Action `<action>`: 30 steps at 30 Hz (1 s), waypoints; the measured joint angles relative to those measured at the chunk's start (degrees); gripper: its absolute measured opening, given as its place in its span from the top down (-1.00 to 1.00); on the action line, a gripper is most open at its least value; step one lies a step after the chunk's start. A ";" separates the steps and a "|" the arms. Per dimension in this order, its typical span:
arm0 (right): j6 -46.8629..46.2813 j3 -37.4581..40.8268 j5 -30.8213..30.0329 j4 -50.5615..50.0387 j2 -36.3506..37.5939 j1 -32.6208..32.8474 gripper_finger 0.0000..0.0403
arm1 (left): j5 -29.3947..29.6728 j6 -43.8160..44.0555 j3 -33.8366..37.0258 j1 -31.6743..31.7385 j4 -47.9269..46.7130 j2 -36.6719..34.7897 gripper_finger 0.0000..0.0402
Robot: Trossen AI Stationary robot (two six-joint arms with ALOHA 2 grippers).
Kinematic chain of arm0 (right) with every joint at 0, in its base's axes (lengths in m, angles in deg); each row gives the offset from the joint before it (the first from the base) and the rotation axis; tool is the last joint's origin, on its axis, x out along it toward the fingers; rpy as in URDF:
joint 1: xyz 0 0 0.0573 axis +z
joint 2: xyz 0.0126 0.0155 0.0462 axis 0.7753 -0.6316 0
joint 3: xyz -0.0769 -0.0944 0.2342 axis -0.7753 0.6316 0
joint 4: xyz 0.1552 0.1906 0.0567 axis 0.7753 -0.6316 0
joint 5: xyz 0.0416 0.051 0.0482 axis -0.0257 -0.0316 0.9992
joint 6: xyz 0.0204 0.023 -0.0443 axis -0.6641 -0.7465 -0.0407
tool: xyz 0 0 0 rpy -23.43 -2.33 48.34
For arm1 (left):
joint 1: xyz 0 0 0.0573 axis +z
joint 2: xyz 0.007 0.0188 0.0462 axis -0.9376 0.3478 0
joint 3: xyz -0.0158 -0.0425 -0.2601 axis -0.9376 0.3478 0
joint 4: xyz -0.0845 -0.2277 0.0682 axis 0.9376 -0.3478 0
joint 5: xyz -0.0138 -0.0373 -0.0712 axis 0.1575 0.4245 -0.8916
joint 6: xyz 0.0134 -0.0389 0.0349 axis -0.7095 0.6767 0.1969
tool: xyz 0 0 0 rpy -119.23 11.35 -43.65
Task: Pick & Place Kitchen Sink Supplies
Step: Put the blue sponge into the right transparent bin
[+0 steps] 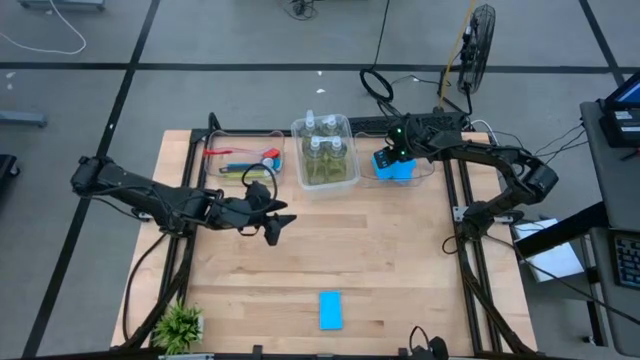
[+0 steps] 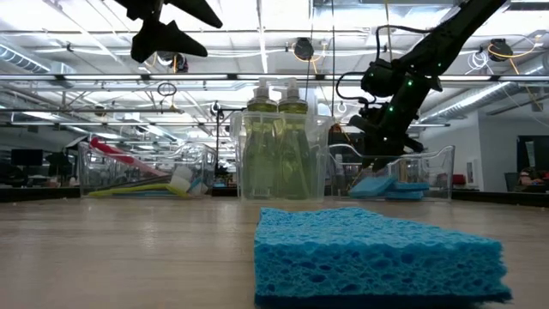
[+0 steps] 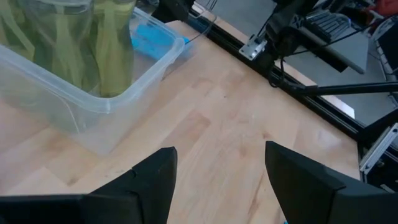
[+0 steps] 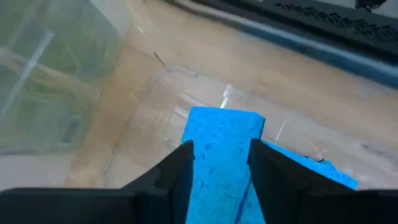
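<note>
Sponge (image 4: 221, 146) sits betw. right gripper (image 4: 219, 163) fingers over the right-hand bin (image 1: 428, 170), on other sponges; can't tell if gripped or just let go. Prob. light, soft, squashy — pinch across flat faces. Left gripper (image 3: 219, 171) fingers open, empty, above table (image 1: 360, 250). Last sponge (image 1: 331, 310) lies at table's near edge.

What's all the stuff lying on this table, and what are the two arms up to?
Bottles: four, clear with yellow-green liquid, in the middle bin.
Brushes: several, red, blue, yellow-green, in the left bin.
Sponges in right bin: count unclear, bright blue.
Loose sponge: one, bright blue, near table edge.
Bins: three, clear, along the far edge.
Plant: one, green, near-left corner.
Left gripper: open, above bare wood.
Right gripper: fingers either side of a blue sponge, over the right bin.
</note>
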 joint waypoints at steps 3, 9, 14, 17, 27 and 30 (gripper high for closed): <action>0.00 0.00 -0.11 -0.07 1.55 0.00 0.25 | -0.02 0.06 0.00 -0.19 -0.04 -0.01 -0.21; -0.37 0.00 0.18 0.18 6.92 0.02 0.28 | -0.04 0.23 0.00 -0.19 -0.02 -0.01 -0.21; -4.33 0.00 4.47 1.00 13.15 0.42 0.31 | -0.04 -0.62 0.00 -0.19 -0.05 -0.01 -0.21; -5.81 0.00 11.73 1.14 16.88 0.42 0.30 | -0.07 -2.19 0.00 -0.19 -0.05 -0.01 -0.21; -6.25 0.00 25.79 1.10 28.13 4.63 0.30 | -1.95 -3.39 0.00 -0.19 -0.05 -0.01 -0.21; -6.25 0.00 25.81 1.00 30.99 6.99 0.30 | -3.76 -1.90 0.00 -0.25 -0.02 -0.01 -0.21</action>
